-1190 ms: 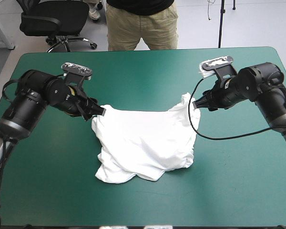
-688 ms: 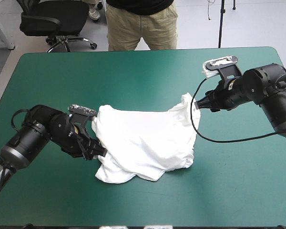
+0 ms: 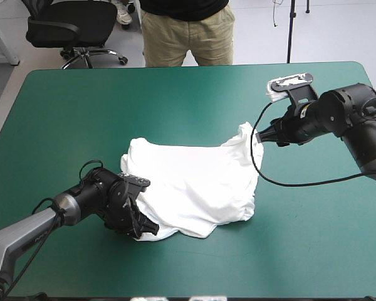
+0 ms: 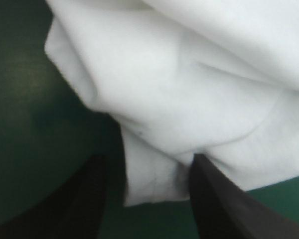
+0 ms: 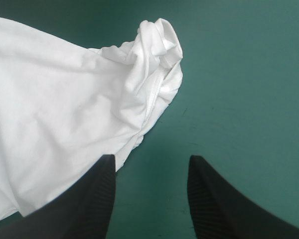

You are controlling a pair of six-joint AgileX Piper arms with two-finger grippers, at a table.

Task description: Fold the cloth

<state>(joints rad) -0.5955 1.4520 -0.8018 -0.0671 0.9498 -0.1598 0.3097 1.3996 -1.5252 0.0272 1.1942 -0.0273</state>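
Observation:
The white T-shirt (image 3: 194,182) lies loosely spread and wrinkled at the middle of the table. Its far right corner is bunched into a raised knot (image 5: 157,40). My left gripper (image 3: 145,227) sits low at the shirt's near left corner. In the left wrist view the left gripper (image 4: 148,157) is open, with a flap of the T-shirt (image 4: 154,184) lying between its fingers. My right gripper (image 3: 258,135) hovers just beside the bunched far right corner. The right gripper (image 5: 151,158) is open, with the T-shirt (image 5: 55,129) edge by one finger and bare cover between the two.
The teal-green cover (image 3: 175,88) shows on every side of the T-shirt, with the widest stretches to the left and right and a broad strip along the near edge.
My left arm has travelled from the shirt's far left corner down its left side to the near left corner. The right arm drew back slightly earlier, then stayed still.

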